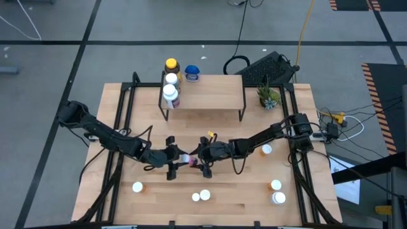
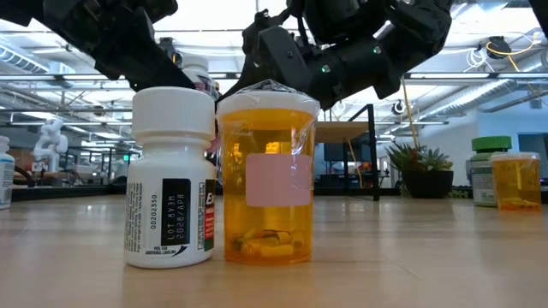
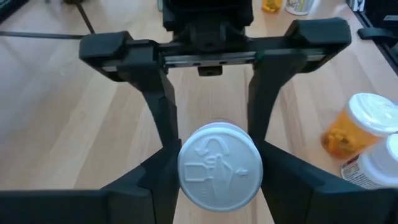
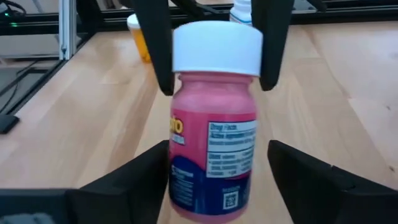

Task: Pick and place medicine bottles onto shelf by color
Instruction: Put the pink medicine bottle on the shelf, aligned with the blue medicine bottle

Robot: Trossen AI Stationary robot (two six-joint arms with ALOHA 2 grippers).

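Observation:
A pink medicine bottle [image 4: 211, 143] with a white cap [image 3: 219, 165] hangs tilted over the table's middle between my two grippers, cap toward the left arm. My left gripper [image 1: 173, 157] is shut on it. Facing it from the right, my right gripper [image 1: 202, 156] is open. Its fingers [image 4: 134, 177] stand on either side of the bottle's lower body, and bare wood shows between one finger and the bottle. The shelf [image 1: 210, 95] stands at the table's far middle. A yellow-capped bottle [image 1: 170, 65], two white-capped ones [image 1: 170, 86] and a blue-capped one [image 1: 192, 74] are at its left end. My left gripper pinches the side wall of the bottle's white cap [image 3: 186, 186] between its two fingers. The fingers slant down from the table's left and run along the bottle's length. The bottle is lifted clear of the table and is tilted, its bottom toward the right arm.
Loose bottles stand on the near half of the table: one at the left [image 1: 137, 187], a white and an orange one at the front middle [image 1: 201, 196], two at the right [image 1: 277, 192], one behind the right arm [image 1: 266, 149]. A potted plant [image 1: 268, 97] stands right of the shelf.

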